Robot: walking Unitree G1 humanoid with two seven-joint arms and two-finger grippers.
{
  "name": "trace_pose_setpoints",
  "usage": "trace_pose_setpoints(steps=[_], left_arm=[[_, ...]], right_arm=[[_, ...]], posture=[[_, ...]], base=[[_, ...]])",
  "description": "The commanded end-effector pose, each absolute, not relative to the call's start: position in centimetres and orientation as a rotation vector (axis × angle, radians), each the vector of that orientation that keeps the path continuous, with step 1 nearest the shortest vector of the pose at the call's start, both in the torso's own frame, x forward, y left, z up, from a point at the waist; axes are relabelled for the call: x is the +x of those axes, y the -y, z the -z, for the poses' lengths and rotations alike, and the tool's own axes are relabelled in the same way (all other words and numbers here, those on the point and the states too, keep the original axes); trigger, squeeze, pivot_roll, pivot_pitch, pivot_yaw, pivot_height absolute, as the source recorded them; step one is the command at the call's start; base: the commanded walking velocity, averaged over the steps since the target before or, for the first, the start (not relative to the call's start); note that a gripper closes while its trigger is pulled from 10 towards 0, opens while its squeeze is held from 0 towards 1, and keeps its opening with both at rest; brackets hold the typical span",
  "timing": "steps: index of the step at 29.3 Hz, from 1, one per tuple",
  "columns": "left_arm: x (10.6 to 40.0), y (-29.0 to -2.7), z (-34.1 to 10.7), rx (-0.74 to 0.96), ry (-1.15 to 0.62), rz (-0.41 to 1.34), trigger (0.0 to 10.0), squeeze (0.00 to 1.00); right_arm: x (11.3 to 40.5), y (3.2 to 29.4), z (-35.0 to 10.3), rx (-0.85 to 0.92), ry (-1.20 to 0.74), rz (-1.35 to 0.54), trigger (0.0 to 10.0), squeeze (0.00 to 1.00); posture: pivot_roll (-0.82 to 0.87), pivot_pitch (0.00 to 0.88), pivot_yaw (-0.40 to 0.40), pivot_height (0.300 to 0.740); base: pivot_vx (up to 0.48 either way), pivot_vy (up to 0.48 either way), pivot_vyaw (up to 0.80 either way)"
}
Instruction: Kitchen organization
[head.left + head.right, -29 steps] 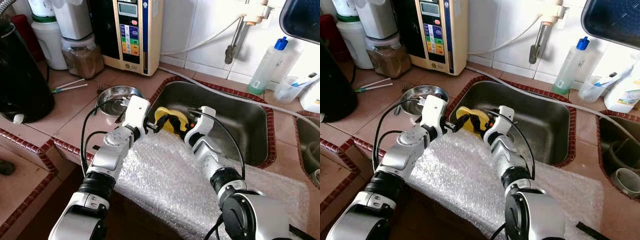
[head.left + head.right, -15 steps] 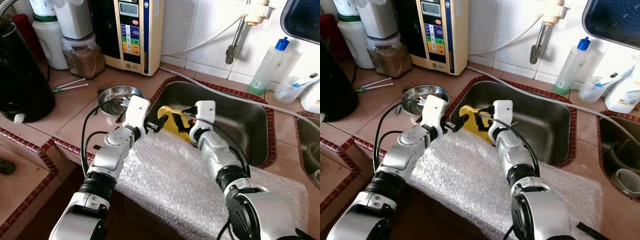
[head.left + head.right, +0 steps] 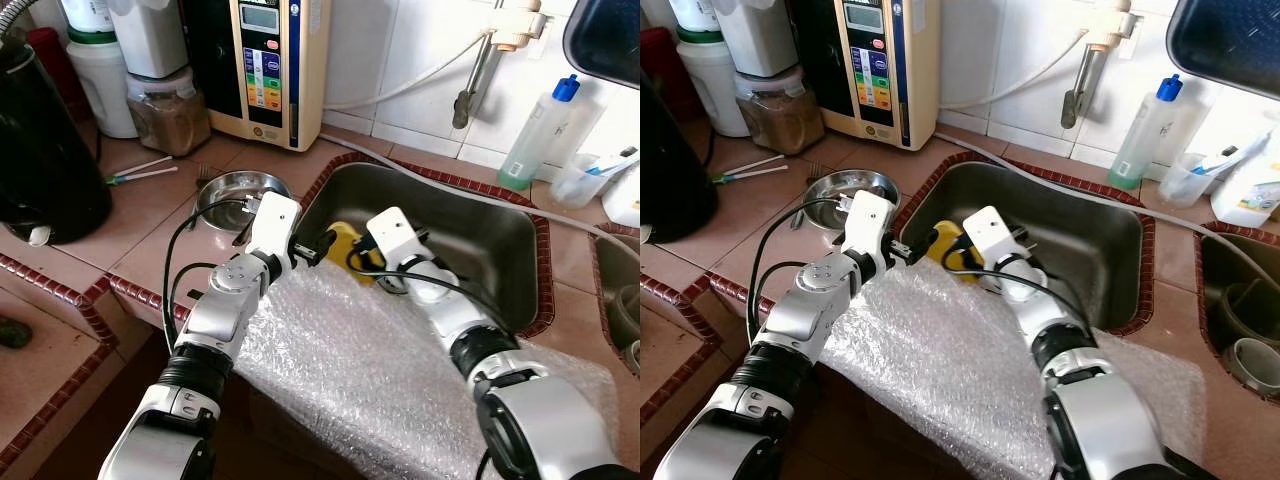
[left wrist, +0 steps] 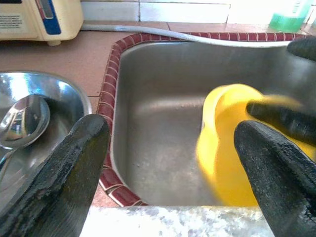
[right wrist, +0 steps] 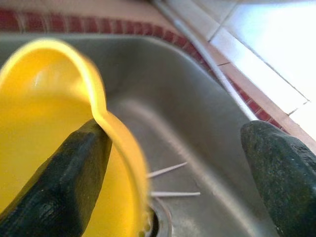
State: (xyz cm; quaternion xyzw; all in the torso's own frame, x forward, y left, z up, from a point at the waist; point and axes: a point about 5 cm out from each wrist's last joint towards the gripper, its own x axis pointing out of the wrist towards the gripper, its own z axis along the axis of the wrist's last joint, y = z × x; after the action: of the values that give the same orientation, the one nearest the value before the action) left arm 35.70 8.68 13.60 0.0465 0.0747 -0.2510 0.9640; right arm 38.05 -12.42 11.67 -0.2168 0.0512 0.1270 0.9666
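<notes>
We see a brushed steel sink [image 3: 480,240] rimmed in glossy red tile, a smooth yellow plastic bowl [image 4: 232,148], a shiny steel bowl [image 3: 225,195], matt terracotta counter tiles [image 3: 130,225], crinkly clear bubble wrap [image 3: 350,370] and rough-textured black fingers [image 4: 74,168].

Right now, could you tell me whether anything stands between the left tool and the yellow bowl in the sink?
Nothing visible does. The left tool is open at the sink's near rim, and the yellow bowl lies ahead to the right, mostly beyond its right finger. The right tool, also open, already has one finger inside the bowl.
</notes>
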Motion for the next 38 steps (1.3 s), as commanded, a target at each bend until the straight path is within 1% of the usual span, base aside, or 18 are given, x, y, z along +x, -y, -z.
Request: trace_pose_setpoints(steps=[1, 3, 5, 6, 7, 8, 10, 12, 14, 15, 17, 19, 20, 21, 25, 32, 37, 38], left_arm=[[35.7, -8.4, -13.8, 0.102, -0.149, 0.512, 10.0, 1.00], [35.7, -8.3, -13.8, 0.103, -0.150, 0.514, 10.0, 1.00], [35.7, -8.3, -13.8, 0.105, -0.150, 0.515, 10.0, 1.00], [35.7, -8.3, -13.8, 0.105, -0.150, 0.515, 10.0, 1.00], [35.7, -8.4, -13.8, 0.105, -0.150, 0.514, 10.0, 1.00], [35.8, -8.4, -13.8, 0.107, -0.150, 0.514, 10.0, 1.00], [35.8, -8.4, -13.8, 0.109, -0.150, 0.513, 10.0, 1.00], [35.8, -8.4, -13.8, 0.110, -0.149, 0.511, 10.0, 1.00], [35.8, -8.4, -13.8, 0.113, -0.148, 0.510, 10.0, 1.00], [35.8, -8.4, -13.8, 0.113, -0.148, 0.509, 10.0, 1.00], [35.8, -8.4, -13.8, 0.113, -0.148, 0.511, 10.0, 1.00], [35.8, -8.3, -13.8, 0.114, -0.149, 0.511, 10.0, 1.00], [35.8, -8.3, -13.8, 0.113, -0.149, 0.512, 10.0, 0.91], [35.7, -8.3, -13.7, 0.114, -0.150, 0.513, 10.0, 0.00], [35.7, -8.3, -13.7, 0.122, -0.151, 0.515, 10.0, 0.00], [35.8, -8.4, -13.7, 0.124, -0.152, 0.510, 10.0, 0.00], [36.0, -8.8, -13.8, 0.120, -0.141, 0.468, 10.0, 0.00], [36.3, -9.4, -14.1, 0.120, -0.125, 0.412, 10.0, 0.00]], right_arm=[[38.2, 11.8, -12.0, -0.404, -0.108, -0.286, 10.0, 0.00], [38.3, 12.3, -12.0, -0.375, -0.118, -0.266, 10.0, 0.00], [38.3, 12.5, -11.9, -0.587, -0.108, -0.274, 10.0, 0.00], [38.3, 12.5, -11.9, -0.587, -0.108, -0.274, 10.0, 0.00], [38.5, 13.2, -12.2, -0.484, -0.115, -0.212, 10.0, 0.00], [38.5, 13.2, -12.3, -0.594, -0.095, -0.245, 10.0, 0.00], [38.6, 13.6, -12.6, -0.664, -0.074, -0.230, 10.0, 0.00], [39.1, 15.1, -13.8, -0.641, -0.031, -0.071, 10.0, 0.00], [38.9, 14.1, -13.2, -0.566, -0.085, -0.222, 10.0, 0.00], [38.9, 14.2, -13.4, -0.518, -0.065, -0.183, 10.0, 0.00], [39.2, 15.2, -13.6, -0.172, -0.116, -0.063, 10.0, 0.00], [39.2, 15.3, -13.3, 0.006, -0.155, -0.037, 10.0, 0.00], [39.2, 15.3, -13.0, 0.067, -0.180, -0.025, 10.0, 0.00], [39.0, 15.5, -12.3, 0.245, -0.233, 0.015, 10.0, 0.00], [39.1, 15.8, -12.4, 0.434, -0.240, 0.048, 10.0, 0.00], [39.4, 16.1, -13.2, 0.462, -0.206, 0.039, 10.0, 0.00], [39.5, 16.3, -13.8, 0.277, -0.169, 0.036, 10.0, 0.00], [39.6, 16.3, -14.0, 0.228, -0.157, 0.031, 10.0, 0.00]], posture=[[0.11, 0.000, -0.057, 0.740], [0.11, 0.000, -0.056, 0.740], [0.11, 0.000, -0.055, 0.740], [0.11, 0.000, -0.055, 0.740], [0.11, 0.000, -0.054, 0.740], [0.11, 0.000, -0.053, 0.740], [0.11, 0.000, -0.053, 0.740], [0.11, 0.000, -0.053, 0.740], [0.10, 0.000, -0.053, 0.740], [0.10, 0.000, -0.054, 0.740], [0.11, 0.000, -0.054, 0.740], [0.10, 0.000, -0.055, 0.740], [0.10, 0.000, -0.054, 0.740], [0.10, 0.000, -0.055, 0.740], [0.10, 0.000, -0.055, 0.740], [0.10, 0.000, -0.055, 0.740], [0.10, 0.000, -0.056, 0.740], [0.10, 0.000, -0.056, 0.740]], base=[[0.000, 0.000, 0.00], [0.000, 0.000, 0.00], [0.000, 0.000, 0.00], [0.000, 0.000, 0.00], [0.000, 0.000, 0.00], [0.000, 0.000, 0.00], [0.000, 0.000, 0.00], [0.000, 0.000, 0.00], [0.000, 0.000, 0.00], [0.000, 0.000, 0.00], [0.000, 0.000, 0.00], [0.000, 0.000, 0.00], [0.000, 0.000, 0.00], [0.000, 0.000, 0.00], [0.000, 0.000, 0.00], [0.000, 0.000, 0.00], [0.000, 0.000, 0.00], [0.000, 0.000, 0.00]])
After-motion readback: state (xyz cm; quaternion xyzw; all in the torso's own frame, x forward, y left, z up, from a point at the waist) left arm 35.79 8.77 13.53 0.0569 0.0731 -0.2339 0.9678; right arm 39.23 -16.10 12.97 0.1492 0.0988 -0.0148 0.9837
